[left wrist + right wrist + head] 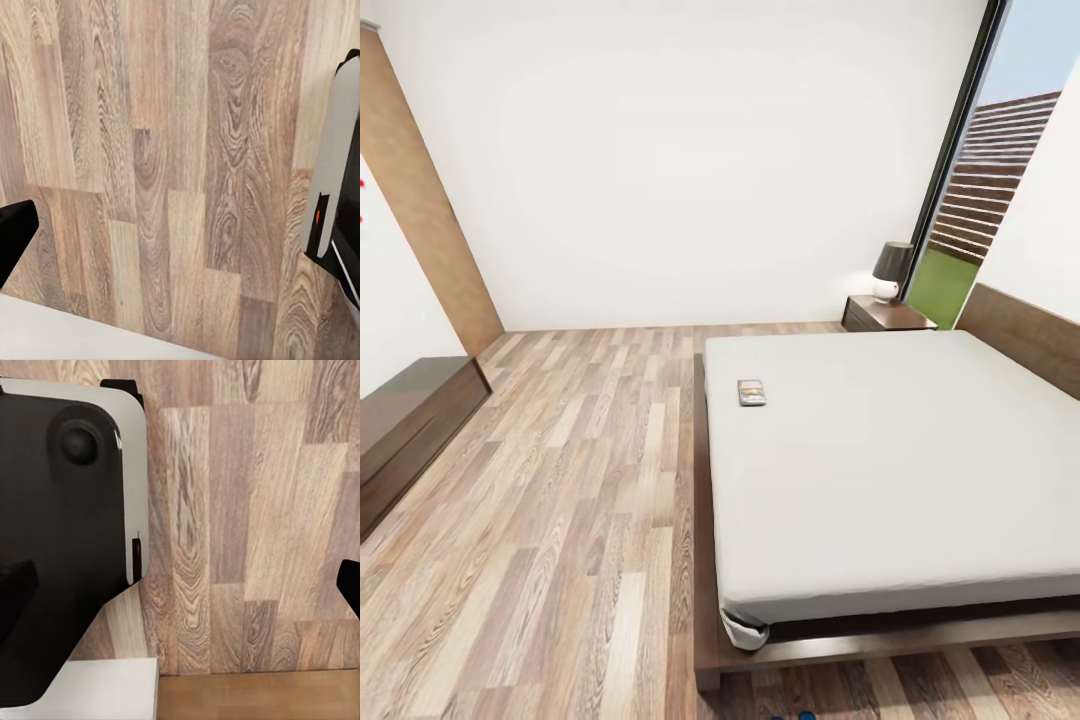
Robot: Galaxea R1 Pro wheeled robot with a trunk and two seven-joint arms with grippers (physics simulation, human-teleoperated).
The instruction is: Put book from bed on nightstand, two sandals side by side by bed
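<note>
We are standing at the foot corner of the bed [900,470], looking across its pale mattress, with the headboard off to the right. The book [752,392] lies flat on the mattress close to the foot edge, far from the headboard, so it should be reachable from the floor side without leaning far over the bed. One nightstand [887,314] sits at the far head corner, just beside the frame, with a dark-shaded lamp [891,270] on top; that leaves only part of its surface free for the book. At the very bottom edge of the head view, near the bed's foot corner, we see small blue specks [792,714], possibly a sandal, though too little shows to be sure.

Both wrist cameras look straight down at the wood floor [165,165], which suggests our arms hang at rest while we travel. Dark finger edges show far apart in each wrist view, so both grippers look open.
</note>
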